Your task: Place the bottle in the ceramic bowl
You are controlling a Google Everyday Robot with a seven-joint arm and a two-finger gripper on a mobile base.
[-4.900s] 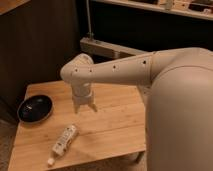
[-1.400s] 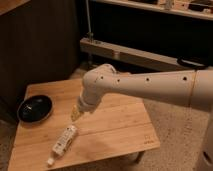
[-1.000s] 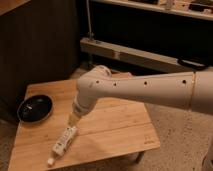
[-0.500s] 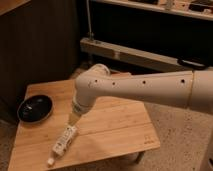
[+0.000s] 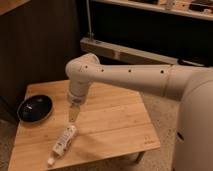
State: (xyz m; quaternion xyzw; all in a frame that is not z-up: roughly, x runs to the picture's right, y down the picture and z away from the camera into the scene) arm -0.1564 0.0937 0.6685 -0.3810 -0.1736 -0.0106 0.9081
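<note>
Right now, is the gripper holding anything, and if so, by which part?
Nothing is held. The gripper hangs well above the bottle, which lies flat on the wooden table, apart from the bowl.

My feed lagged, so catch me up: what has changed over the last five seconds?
The gripper has moved toward the bottle and now hangs well above it; nothing has been lifted. The bottle lies where it was on the table, and the ceramic bowl is unmoved.
</note>
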